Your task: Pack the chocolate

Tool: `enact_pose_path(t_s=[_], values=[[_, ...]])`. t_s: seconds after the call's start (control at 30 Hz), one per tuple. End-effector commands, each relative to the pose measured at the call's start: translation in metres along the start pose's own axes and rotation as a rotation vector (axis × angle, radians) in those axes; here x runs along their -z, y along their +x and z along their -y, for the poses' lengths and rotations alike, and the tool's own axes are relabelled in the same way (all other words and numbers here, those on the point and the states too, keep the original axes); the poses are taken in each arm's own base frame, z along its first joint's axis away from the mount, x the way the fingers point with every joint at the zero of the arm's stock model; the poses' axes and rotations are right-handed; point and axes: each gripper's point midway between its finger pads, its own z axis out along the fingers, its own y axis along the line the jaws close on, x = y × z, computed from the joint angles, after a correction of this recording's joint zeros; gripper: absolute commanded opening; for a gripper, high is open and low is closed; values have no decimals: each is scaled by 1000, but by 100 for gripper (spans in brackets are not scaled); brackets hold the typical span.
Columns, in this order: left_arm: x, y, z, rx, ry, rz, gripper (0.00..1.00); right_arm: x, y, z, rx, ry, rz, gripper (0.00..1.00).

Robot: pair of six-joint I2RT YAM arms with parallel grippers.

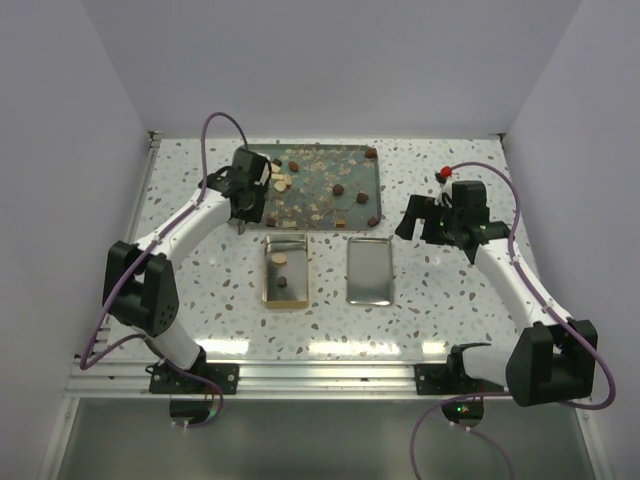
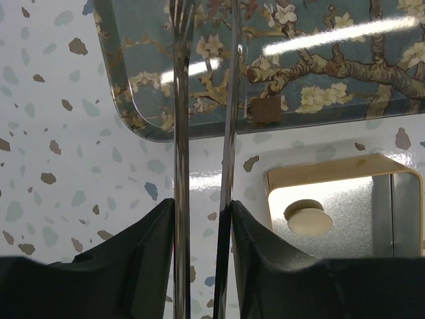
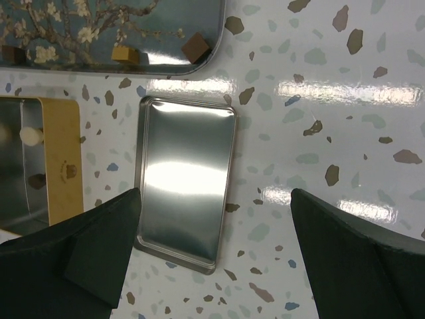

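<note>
One brown square chocolate [image 2: 263, 110] sits on the flower tray [image 2: 345, 60], just right of the tweezers [image 2: 180, 133] clamped in the left end effector [image 2: 199, 209]. Move over it, pinch softly. The right end effector [image 3: 216, 199] is wide apart.

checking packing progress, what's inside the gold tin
One cream-white round chocolate and one dark chocolate lie in the gold tin. Its floor shows whole from above.
</note>
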Motion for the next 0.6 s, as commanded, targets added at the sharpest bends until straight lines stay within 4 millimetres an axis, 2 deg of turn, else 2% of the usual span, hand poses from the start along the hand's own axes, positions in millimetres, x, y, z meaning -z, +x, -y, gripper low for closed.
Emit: enact_pose_path(t_s=[0.0,0.43,0.57], values=[[-2,-34,-6,13,-18,97,43,4,-28,-18,21,-63,70,98],[-13,-45,-8,3,-12,104,43,5,-27,-18,19,-61,63,98],[-14,-46,-5,-11,7,104,38,6,-26,-17,22,-57,60,98]])
